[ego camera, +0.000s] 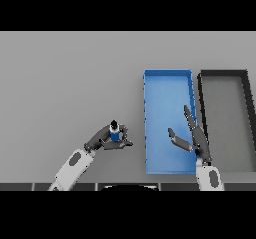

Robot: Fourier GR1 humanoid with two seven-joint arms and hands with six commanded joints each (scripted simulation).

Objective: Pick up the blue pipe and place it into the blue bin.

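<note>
I see the pipe (114, 133) standing upright in my left hand (111, 140), fingers and thumb curled round its lower part so that the dark top pokes out above. I cannot tell whether it is off the desk (70, 78) or resting on it. It sits near me, just left of the blue bin (167, 78), so I judge a short carry to the right would bring it over the bin's left wall. My right hand (196, 140) hovers over the bin's near right part, fingers straight and spread, holding nothing; I would keep it out of the drop path. Right of the blue bin, just beside it, stands a black bin (222, 73), which is not the target.
</note>
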